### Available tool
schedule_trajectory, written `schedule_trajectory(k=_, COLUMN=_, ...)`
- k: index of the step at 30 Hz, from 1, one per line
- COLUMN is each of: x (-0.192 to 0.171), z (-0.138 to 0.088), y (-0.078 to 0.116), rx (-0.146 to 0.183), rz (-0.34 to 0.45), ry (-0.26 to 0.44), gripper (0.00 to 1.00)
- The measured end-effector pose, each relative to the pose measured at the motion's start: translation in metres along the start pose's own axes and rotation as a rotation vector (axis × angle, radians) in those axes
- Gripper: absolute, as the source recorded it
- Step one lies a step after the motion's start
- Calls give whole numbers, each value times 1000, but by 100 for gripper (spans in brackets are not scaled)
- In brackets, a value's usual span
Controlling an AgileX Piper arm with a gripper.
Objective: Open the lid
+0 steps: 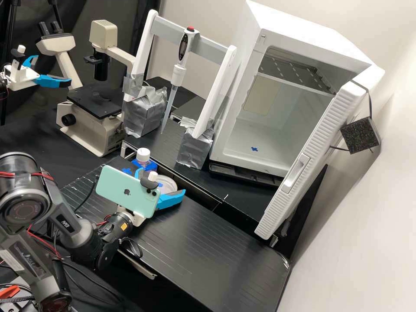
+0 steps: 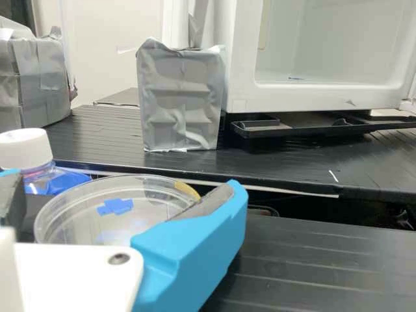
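Where the arm (image 1: 26,260) stands: left of the dish (image 1: 168,178) in the high view, pale print along one dark grey link and a small yellow label near the wrist.
Microscope (image 1: 93,102): beyond the dish and well to its left.
Phone (image 1: 128,190): just left of the dish, mint green, a maker's mark and lenses on its back; with the gripper (image 1: 164,182), it hides part of the dish from the high view.
Bottle (image 1: 143,155): close by the dish on its left, white-capped, set in something blue.
Jaws: closed, the dish between them. In the wrist view one blue finger (image 2: 195,250) crosses its near edge; whether both sides touch it, I can't tell.
Dish: clear and round, with blue marks; I can't pick out its lid as a separate piece.
Pipette (image 1: 187,43): upright in its white stand (image 1: 217,86), beyond the dish; silver-wrapped stand feet on either side of it.
White cabinet (image 1: 221,108): right of the dish and farther back, door swung open.
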Motion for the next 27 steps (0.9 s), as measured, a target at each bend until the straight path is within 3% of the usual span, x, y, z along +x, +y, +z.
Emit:
schedule_trajectory(k=15, x=2, z=1, y=-2, rx=11, rz=-5, ry=-1, gripper=0)
schedule_trajectory(k=27, x=-6, z=2, y=6, rx=-11, rz=12, ry=-1, gripper=0)
